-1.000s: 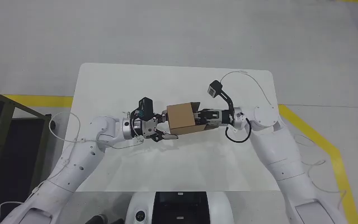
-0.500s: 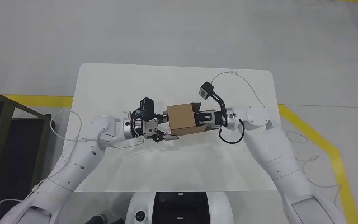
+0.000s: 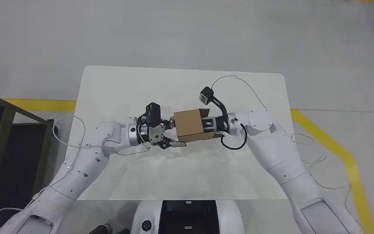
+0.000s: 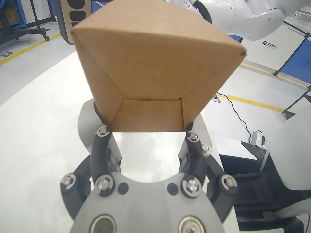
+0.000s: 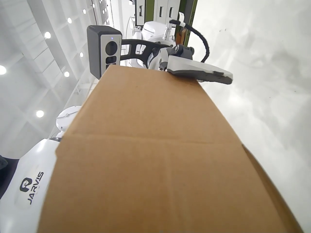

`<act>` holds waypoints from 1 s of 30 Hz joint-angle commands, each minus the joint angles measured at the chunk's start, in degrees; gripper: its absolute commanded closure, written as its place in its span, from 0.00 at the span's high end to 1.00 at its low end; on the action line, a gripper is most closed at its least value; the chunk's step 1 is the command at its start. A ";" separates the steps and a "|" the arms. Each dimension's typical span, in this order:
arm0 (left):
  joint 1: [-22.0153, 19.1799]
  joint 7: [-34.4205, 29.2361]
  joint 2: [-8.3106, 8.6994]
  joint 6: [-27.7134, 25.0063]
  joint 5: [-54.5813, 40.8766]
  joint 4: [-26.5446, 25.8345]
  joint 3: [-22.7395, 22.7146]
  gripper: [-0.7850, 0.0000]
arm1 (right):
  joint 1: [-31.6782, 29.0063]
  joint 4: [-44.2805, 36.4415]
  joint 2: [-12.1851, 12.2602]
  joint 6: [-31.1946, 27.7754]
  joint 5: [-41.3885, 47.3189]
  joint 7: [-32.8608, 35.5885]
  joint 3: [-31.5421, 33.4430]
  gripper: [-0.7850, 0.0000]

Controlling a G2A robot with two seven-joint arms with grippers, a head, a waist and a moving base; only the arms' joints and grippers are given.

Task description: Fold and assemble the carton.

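my L gripper (image 4: 147, 132) clamped across carton (image 4: 155, 56) end, carton over table (image 3: 117, 88), R gripper (image 3: 205, 124) at opp. end, grip can't tell

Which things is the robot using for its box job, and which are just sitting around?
For the job:
carton
left gripper, at one end of it
right gripper, at the other end

Just around:
white table
dark rack beside the table
yellow line on the floor
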 commanded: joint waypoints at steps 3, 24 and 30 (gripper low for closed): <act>0.06 0.25 0.12 0.00 0.13 -0.05 -0.08 0.39 | 0.54 0.67 -0.24 -0.20 0.25 -0.18 -0.76 0.00; 0.64 2.22 0.41 0.00 0.11 1.33 -1.64 0.39 | -6.37 -7.57 4.13 5.77 -4.41 -4.83 12.29 0.15; 0.63 2.98 0.34 0.00 0.37 2.27 -2.68 0.39 | -12.10 -14.35 6.06 9.59 -4.84 -7.89 19.89 0.39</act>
